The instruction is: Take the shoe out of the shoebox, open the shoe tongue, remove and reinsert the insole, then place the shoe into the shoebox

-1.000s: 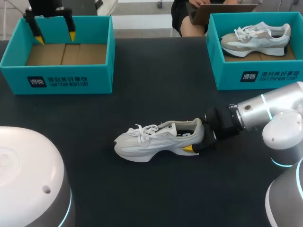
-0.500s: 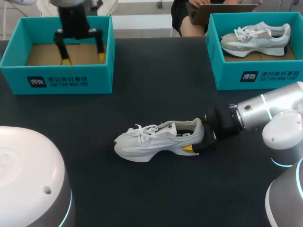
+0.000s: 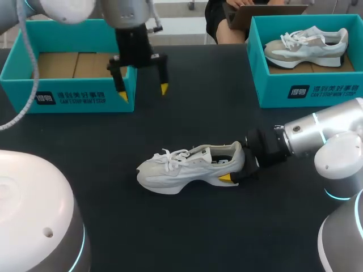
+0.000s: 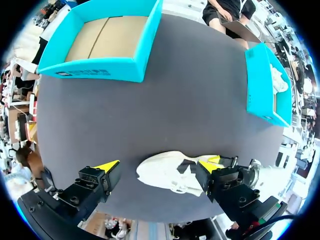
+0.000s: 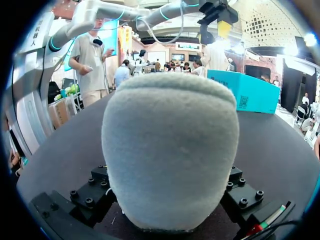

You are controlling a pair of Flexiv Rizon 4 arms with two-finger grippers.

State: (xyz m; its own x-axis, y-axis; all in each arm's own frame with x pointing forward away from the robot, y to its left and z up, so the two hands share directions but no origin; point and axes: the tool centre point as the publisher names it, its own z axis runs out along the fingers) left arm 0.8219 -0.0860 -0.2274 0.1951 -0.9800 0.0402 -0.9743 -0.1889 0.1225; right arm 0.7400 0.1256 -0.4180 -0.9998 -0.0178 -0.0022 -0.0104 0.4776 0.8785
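left gripper (image 3: 143,92) spread wide over table (image 3: 193,119) past the shoebox (image 3: 79,97) edge; right gripper (image 3: 235,168) clamps the shoe (image 3: 181,168) heel.

A dark, matte table (image 3: 193,107) carries three things directly. The left shoebox (image 3: 68,93), teal and open, stands at the table's far left corner and shows a bare cardboard floor. The right shoebox (image 3: 309,90), the same teal and also open, stands at the far right corner. Near the middle of the table, closer to the front edge, a pale grey-and-white shoe (image 3: 181,170) rests upright on its sole, toe to the left, heel to the right, well apart from both boxes
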